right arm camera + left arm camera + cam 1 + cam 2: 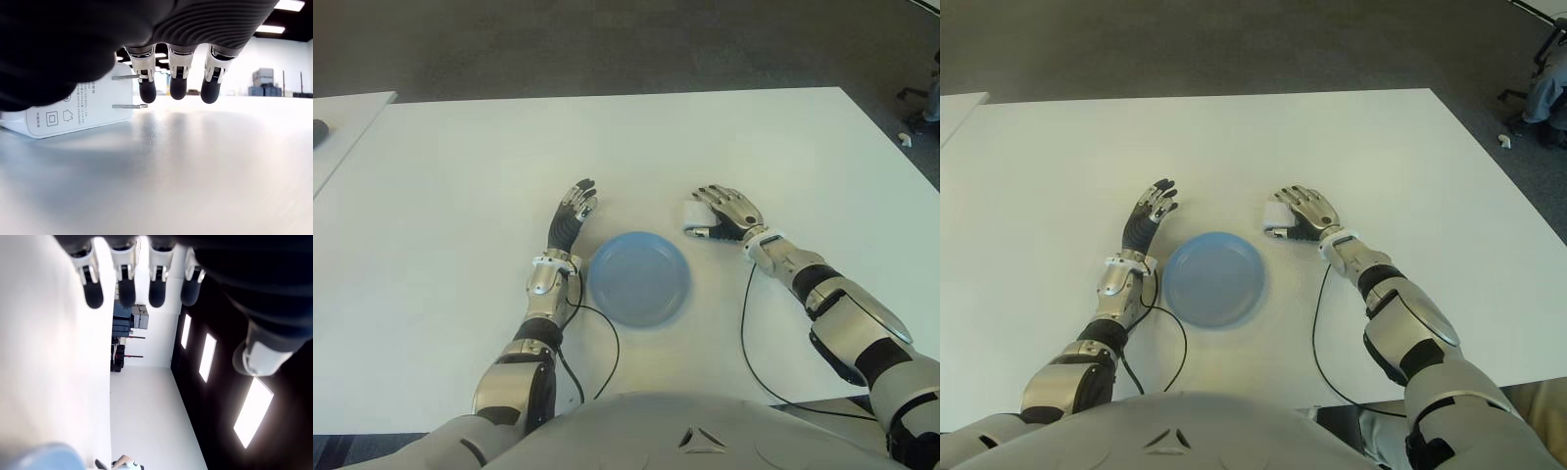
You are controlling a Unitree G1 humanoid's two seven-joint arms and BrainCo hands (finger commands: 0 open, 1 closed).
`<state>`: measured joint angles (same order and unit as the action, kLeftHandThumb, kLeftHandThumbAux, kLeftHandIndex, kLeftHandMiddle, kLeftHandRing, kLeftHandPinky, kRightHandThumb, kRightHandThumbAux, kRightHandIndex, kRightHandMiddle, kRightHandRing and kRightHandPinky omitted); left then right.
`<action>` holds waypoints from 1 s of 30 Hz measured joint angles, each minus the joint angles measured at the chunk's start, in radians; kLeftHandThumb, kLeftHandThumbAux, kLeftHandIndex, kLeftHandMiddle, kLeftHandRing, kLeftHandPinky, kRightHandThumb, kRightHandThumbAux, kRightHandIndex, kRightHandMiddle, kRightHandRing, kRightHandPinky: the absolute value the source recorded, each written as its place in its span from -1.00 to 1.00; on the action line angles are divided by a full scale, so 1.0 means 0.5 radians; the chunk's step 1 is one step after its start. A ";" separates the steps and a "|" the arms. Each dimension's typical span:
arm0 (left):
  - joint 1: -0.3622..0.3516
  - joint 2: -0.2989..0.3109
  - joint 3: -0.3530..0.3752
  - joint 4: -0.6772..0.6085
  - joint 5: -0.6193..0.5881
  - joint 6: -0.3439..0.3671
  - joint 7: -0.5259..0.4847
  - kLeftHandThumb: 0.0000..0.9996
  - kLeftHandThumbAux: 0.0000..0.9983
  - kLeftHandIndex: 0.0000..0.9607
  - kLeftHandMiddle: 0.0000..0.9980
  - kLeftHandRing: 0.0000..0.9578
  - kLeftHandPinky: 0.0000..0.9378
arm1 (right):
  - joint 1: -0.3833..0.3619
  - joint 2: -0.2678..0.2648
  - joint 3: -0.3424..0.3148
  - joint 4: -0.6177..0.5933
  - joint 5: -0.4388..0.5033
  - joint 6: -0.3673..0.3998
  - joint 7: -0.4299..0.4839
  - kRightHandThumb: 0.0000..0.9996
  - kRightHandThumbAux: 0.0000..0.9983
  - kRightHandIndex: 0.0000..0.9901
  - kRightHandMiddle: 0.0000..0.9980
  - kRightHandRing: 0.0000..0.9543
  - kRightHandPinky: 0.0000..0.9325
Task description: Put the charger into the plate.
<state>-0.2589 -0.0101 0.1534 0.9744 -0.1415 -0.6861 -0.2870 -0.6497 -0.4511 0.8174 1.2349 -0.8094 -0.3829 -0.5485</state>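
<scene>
Open-fingered at table level around the white charger [696, 212], the right hand [729, 210] grips nothing (blue plate [638, 277] bare).

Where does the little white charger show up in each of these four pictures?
Left eye view: charger on the table, at the right hand's thumb side.
Right eye view: charger, same spot, beyond the blue plate.
Left wrist view: not in it.
Right wrist view: charger lying on the table, prongs showing.
Shared landmark: the right hand.
</scene>
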 measured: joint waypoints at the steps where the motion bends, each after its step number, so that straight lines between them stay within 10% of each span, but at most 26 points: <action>1: 0.002 -0.001 0.000 -0.001 0.000 -0.005 0.000 -0.97 -0.02 -0.69 -0.74 -0.73 -0.64 | -0.003 -0.003 0.006 0.000 0.000 0.000 0.000 -0.30 -0.78 -1.00 -1.00 -1.00 -1.00; 21: 0.006 -0.004 0.000 -0.008 0.006 -0.005 0.009 -1.00 0.04 -0.68 -0.74 -0.73 -0.65 | -0.036 -0.074 0.101 0.010 0.000 -0.026 0.005 -0.22 -0.78 -1.00 -0.92 -0.94 -0.87; 24: 0.006 -0.006 0.002 -0.008 0.005 -0.005 0.009 -1.00 0.03 -0.69 -0.74 -0.73 -0.65 | -0.038 -0.084 0.105 0.015 0.000 -0.033 0.013 0.01 -0.45 -0.59 -0.24 -0.15 -0.11; 30: 0.006 -0.012 0.004 -0.008 0.005 -0.004 0.009 -1.00 0.01 -0.70 -0.74 -0.73 -0.64 | -0.046 -0.073 0.105 0.022 0.000 0.001 0.005 0.38 0.27 -0.18 0.33 0.45 0.57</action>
<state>-0.2560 -0.0159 0.1552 0.9705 -0.1391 -0.6881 -0.2827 -0.6724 -0.4875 0.8698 1.2457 -0.8092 -0.3825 -0.5459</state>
